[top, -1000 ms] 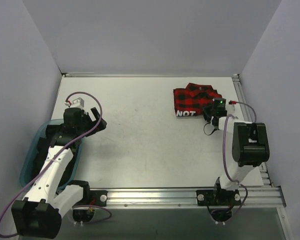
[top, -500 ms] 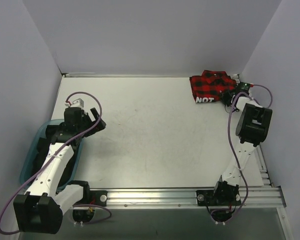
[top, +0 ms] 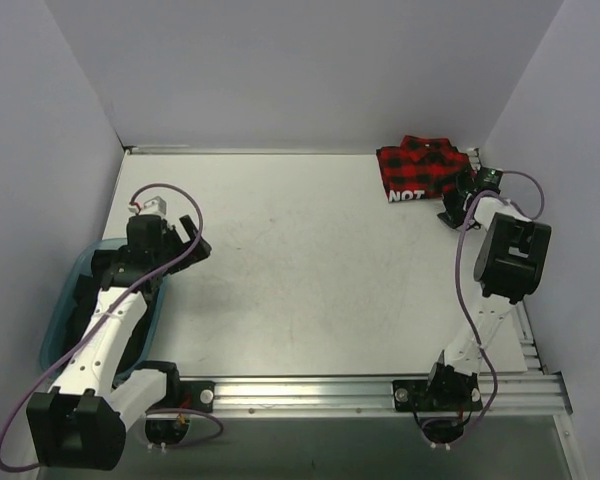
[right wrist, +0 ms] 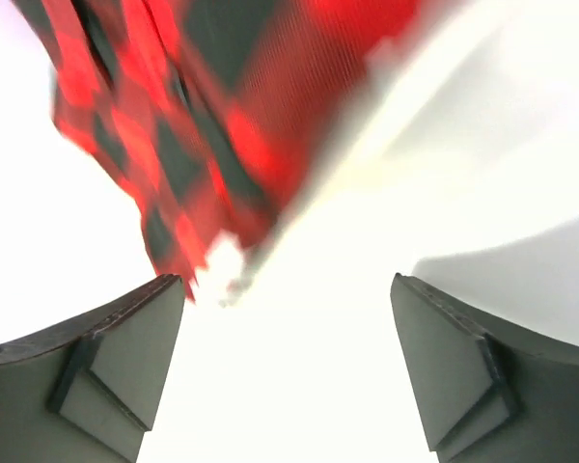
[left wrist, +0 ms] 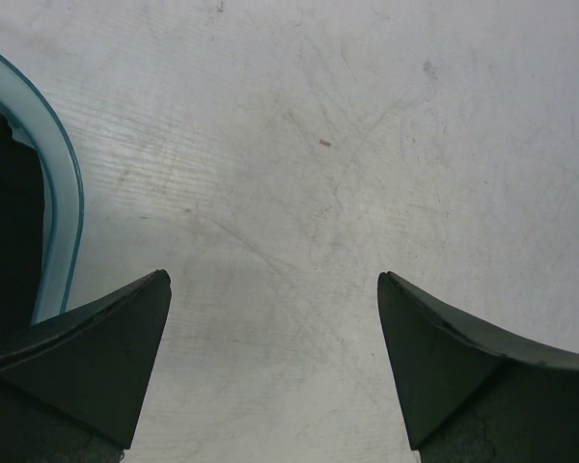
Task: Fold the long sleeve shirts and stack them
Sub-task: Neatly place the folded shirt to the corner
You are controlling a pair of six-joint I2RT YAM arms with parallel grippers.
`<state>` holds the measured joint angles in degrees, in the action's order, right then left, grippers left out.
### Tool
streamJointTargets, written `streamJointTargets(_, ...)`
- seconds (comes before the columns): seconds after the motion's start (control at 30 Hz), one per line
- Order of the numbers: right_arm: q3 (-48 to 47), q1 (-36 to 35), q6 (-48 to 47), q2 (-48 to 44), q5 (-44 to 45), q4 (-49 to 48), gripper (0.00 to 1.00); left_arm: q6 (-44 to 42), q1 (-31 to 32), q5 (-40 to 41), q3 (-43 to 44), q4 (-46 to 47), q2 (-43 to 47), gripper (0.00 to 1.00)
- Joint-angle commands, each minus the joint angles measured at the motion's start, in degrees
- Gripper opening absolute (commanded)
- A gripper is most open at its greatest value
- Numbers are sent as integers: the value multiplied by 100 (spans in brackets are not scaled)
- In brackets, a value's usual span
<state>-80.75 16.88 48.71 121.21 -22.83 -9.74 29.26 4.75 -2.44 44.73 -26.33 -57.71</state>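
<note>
A folded red-and-black checked long sleeve shirt (top: 420, 168) lies at the table's far right corner, white lettering along its near edge. My right gripper (top: 458, 203) stands just right of it and is open; in the right wrist view the shirt (right wrist: 188, 125) is blurred ahead of the wide-apart fingers (right wrist: 125, 371), with nothing between them (right wrist: 285, 289). My left gripper (top: 190, 238) is open over bare table at the left, beside the bin; the left wrist view shows only the table between its fingers (left wrist: 275, 280).
A teal plastic bin (top: 65, 300) with dark contents sits at the left edge under the left arm; its rim (left wrist: 68, 203) shows in the left wrist view. Grey walls close in the back and sides. An aluminium rail (top: 380, 390) runs along the near edge.
The right gripper carried the shirt from right of centre to the far right corner, then opened and let it go. The left arm has barely moved.
</note>
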Motion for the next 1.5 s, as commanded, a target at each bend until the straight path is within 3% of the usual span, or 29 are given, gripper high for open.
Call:
streamJointTargets(0.0, 576, 8, -448, -1422, 226, 830, 94, -139, -27, -151, 9, 303, 278, 97)
streamJointTargets(0.17, 1210, 8, -1117, -3755, 927, 2966, 98, -245, -45, -204, 562, -354, 796, 97)
streamJointTargets(0.3, 1167, 8, -1723, -5403, 1499, 4704, 99, -525, -45, 92, 1449, -1634, 1297, 97)
streamJointTargets(0.4, 983, 8, -2058, -6668, 1964, 5497, 99, -596, -53, 287, 2056, -2513, 1745, 97)
streamJointTargets(0.57, 867, -403, -2077, -8653, 2686, 6185, 99, -352, 244, 1033, 2664, -3861, 2615, 97)
streamJointTargets(0.7, 1245, -1483, -1751, -9658, 3108, 6563, 99, 36, 955, 1517, 2321, -4239, 3537, 97)
streamJointTargets(0.87, 1615, -1917, -2198, -11080, 3416, 6563, 99, -174, 1098, 1965, 2461, -4714, 4672, 97)
streamJointTargets(1.1, 1984, -1952, -2603, -12050, 3294, 6441, 98, -236, 1124, 2133, 2181, -4812, 5436, 97)
streamJointTargets(1.47, 2098, -2014, -2647, -12094, 3118, 6238, 98, -113, 1124, 2107, 1609, -4249, 6088, 97)
